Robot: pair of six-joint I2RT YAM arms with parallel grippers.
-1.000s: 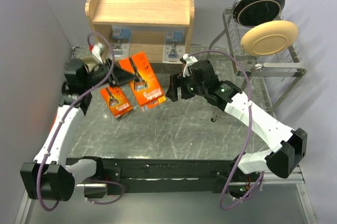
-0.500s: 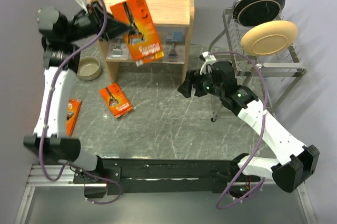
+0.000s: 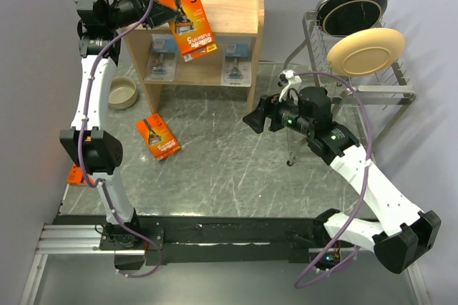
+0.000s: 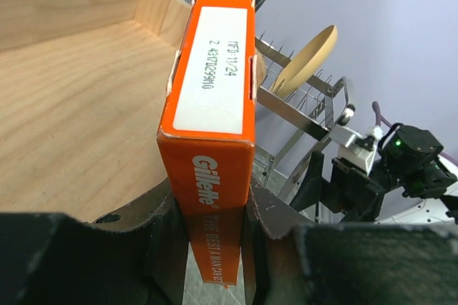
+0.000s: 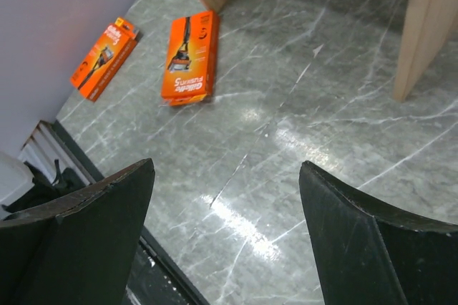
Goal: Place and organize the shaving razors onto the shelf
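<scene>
over the top tray of the shelf [image 3: 222, 13], left fingers [image 4: 161, 230] pinch an orange gillette pack [image 3: 187, 17] edge-on (right fingers [image 5: 100, 212] spread, empty); released tilted, it may topple off.

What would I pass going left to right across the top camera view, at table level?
Orange razor pack at the table's left edge → bowl → orange razor pack lying flat → right gripper → dish rack. The held orange pack is up over the shelf, so it is left out.
</scene>
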